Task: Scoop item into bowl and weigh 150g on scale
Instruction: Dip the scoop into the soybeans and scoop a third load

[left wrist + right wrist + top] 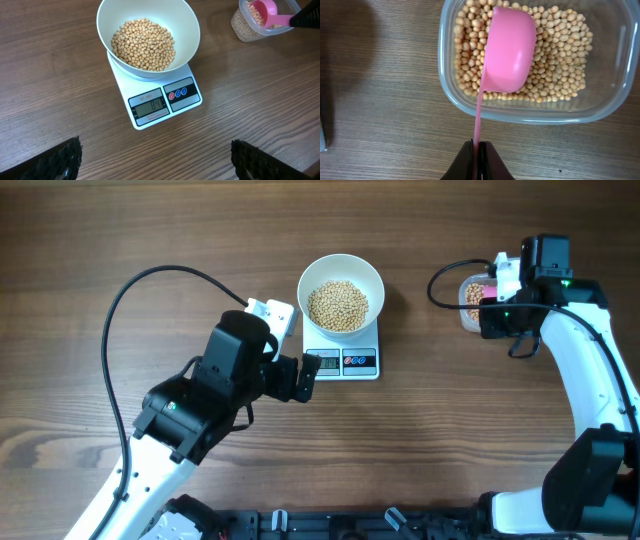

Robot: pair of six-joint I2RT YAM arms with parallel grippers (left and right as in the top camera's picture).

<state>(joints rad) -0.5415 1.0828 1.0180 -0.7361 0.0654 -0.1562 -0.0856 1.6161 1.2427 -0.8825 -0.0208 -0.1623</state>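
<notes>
Scooping is in hand: the pink scoop [509, 50] is clamped by its handle in the closed right gripper [479, 146], over beans [555, 60] in the tub [530, 116] near the table's [100, 240] right edge; the left gripper [157, 164] is held wide, empty; a level carry to the bowl [372, 280] on the scale [345, 364] is needed.

Light even, diffuse and moderately bright in all three views; shadows on the tabletop [100, 240] are soft and short. Faint glare on the clear tub [530, 117] rim. Left fingers [55, 162] at the frame's bottom corners are blurred; the rest is sharp.
</notes>
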